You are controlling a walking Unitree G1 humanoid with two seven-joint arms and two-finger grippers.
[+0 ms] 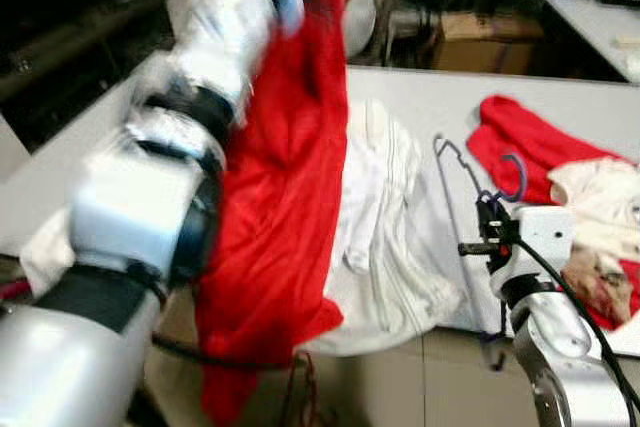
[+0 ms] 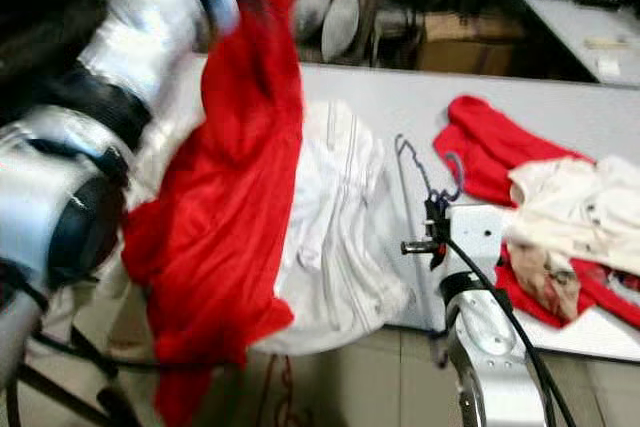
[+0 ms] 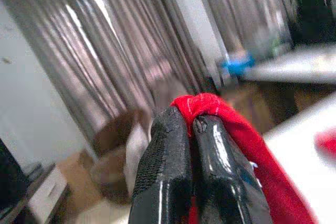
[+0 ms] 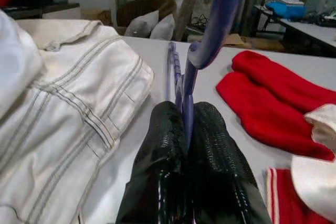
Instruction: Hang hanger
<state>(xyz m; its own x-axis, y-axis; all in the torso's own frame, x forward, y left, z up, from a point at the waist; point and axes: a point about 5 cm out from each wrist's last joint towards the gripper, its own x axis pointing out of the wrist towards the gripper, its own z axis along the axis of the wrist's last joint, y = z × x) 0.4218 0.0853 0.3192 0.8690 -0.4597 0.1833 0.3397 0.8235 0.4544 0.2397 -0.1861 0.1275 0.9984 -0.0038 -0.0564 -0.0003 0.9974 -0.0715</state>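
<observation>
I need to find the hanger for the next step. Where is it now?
The hanger is pinched in the right hand, over the table, between the white garment and the red cloth to its right.

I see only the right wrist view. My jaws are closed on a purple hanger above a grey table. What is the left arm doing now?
Observer: The left gripper is raised high and shut on a red garment, which hangs down over the table's near edge.
Operator: Is the garment already on the hanger?
Observer: No. The purple hanger is apart from it, in the right gripper, with a white garment lying between them.
Operator: What lies on my right side?
Observer: More red cloth with a cream garment on top of it.
</observation>
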